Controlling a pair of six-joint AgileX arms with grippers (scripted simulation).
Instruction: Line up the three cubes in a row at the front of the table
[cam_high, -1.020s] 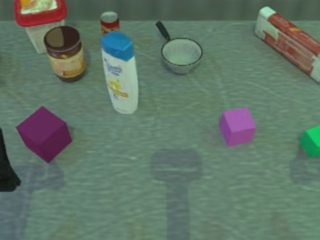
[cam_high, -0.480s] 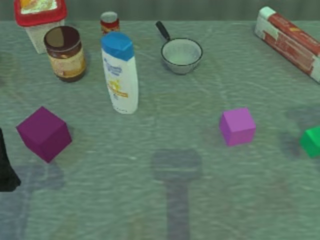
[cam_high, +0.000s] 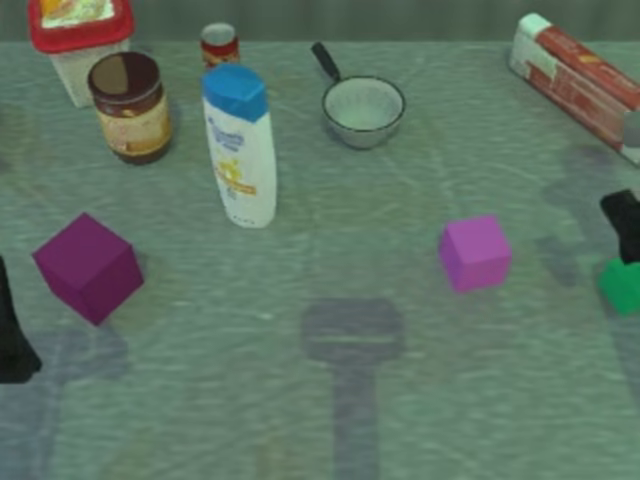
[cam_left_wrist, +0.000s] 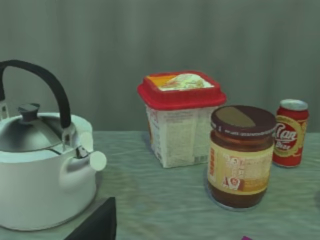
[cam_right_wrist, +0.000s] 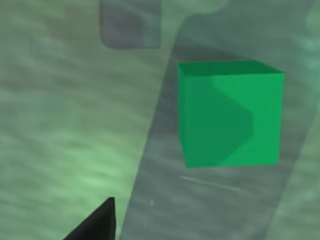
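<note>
Green cube at desk's right edge, right pincer just behind and above it; cannot tell whether pincer apart or together. Pink-purple cube right of centre, well apart from green. Dark magenta cube far left. Left pincer parked at left edge, state unclear.
</note>
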